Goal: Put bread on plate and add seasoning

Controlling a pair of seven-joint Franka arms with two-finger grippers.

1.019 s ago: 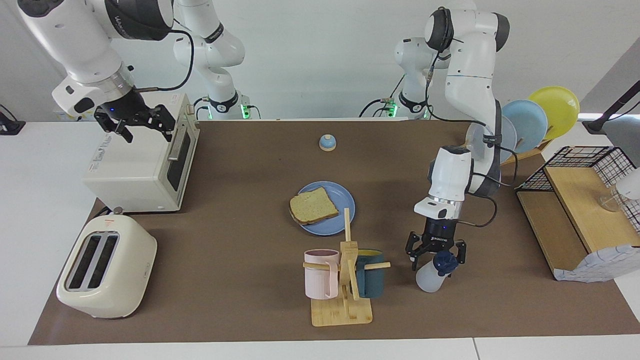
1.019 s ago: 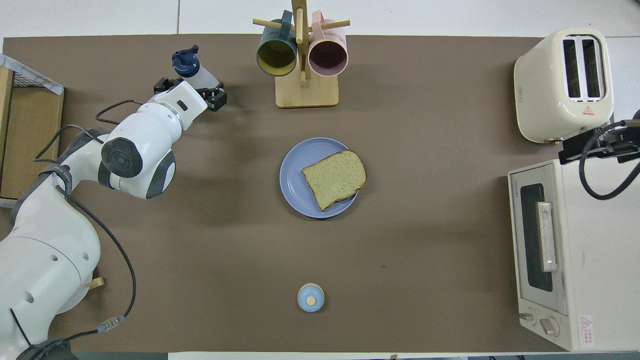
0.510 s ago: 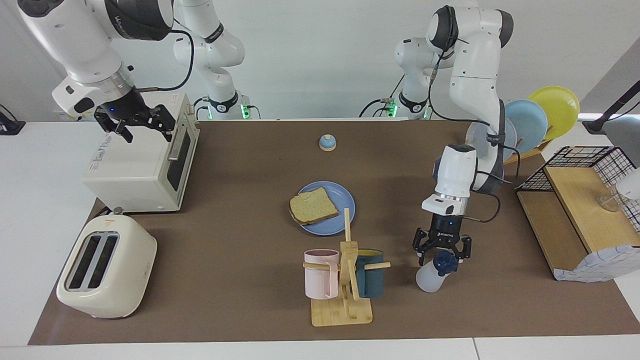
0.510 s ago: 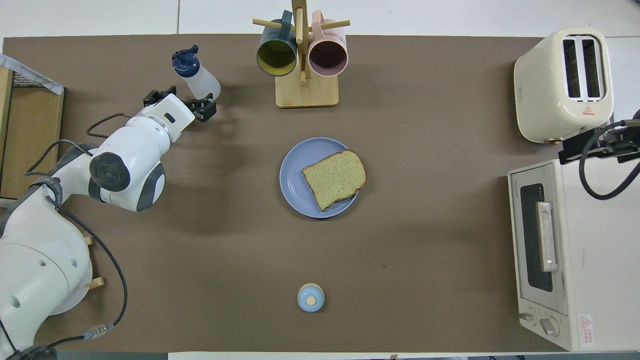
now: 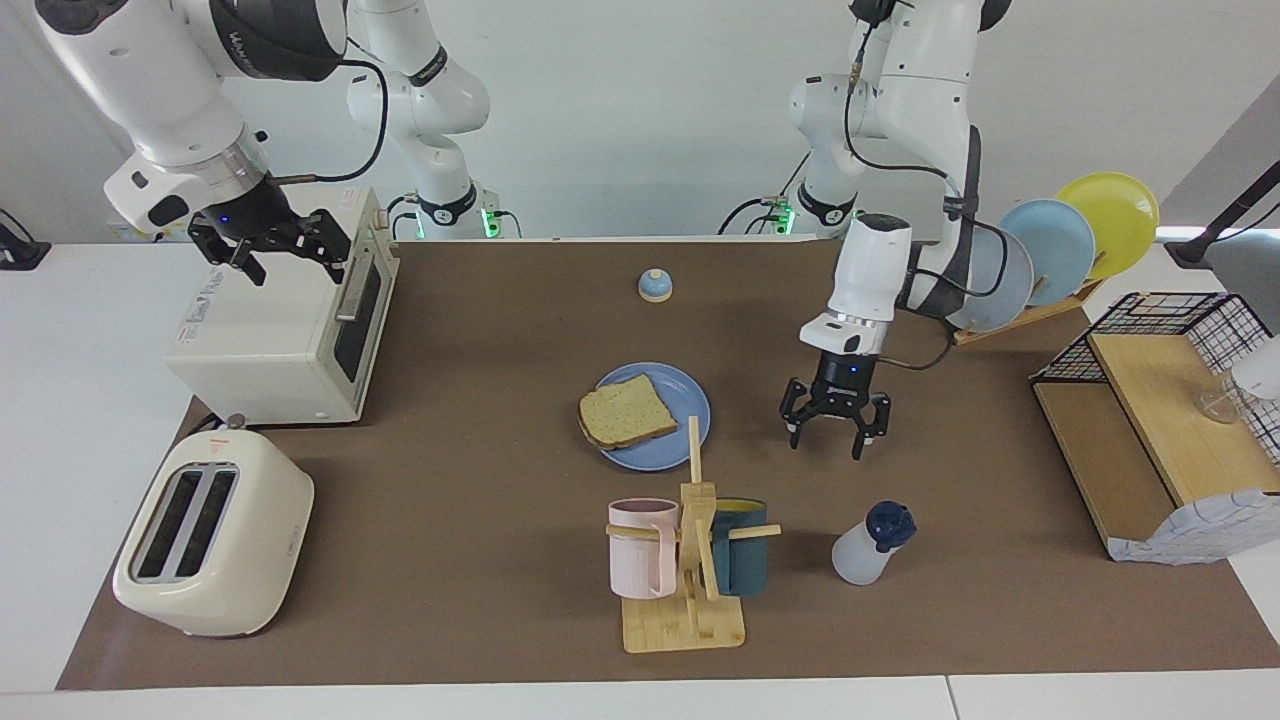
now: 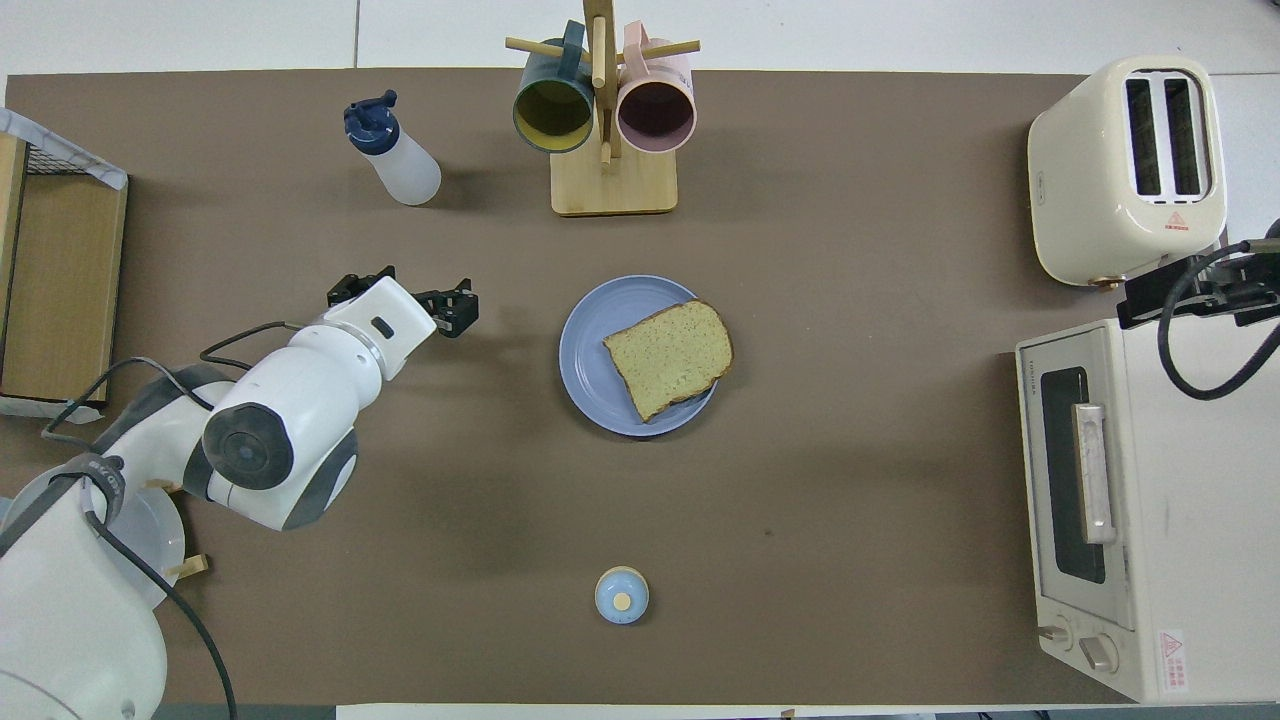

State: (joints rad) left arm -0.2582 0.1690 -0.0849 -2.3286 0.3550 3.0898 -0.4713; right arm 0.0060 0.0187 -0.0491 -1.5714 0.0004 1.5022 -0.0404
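The bread [image 5: 625, 412] lies on the blue plate [image 5: 684, 400] at the middle of the mat, overhanging its rim toward the right arm's end; both also show in the overhead view, bread [image 6: 668, 358] on plate [image 6: 588, 360]. The seasoning bottle [image 5: 868, 545] [image 6: 392, 155] stands alone, farther from the robots than the plate, beside the mug rack. My left gripper [image 5: 835, 428] [image 6: 402, 298] hangs open and empty over the mat, beside the plate toward the left arm's end. My right gripper [image 5: 272, 248] waits open over the toaster oven.
A wooden mug rack [image 5: 690, 560] holds two mugs. A cream toaster [image 5: 215, 535] and toaster oven [image 5: 275, 330] stand at the right arm's end. A small bell [image 5: 655, 286] sits near the robots. Upright plates [image 5: 1050, 250] and a wire-basket shelf [image 5: 1160, 420] are at the left arm's end.
My left gripper has come off the seasoning bottle's cap and drawn back toward the robots to beside the plate. The bottle stays standing. The right arm has not moved.
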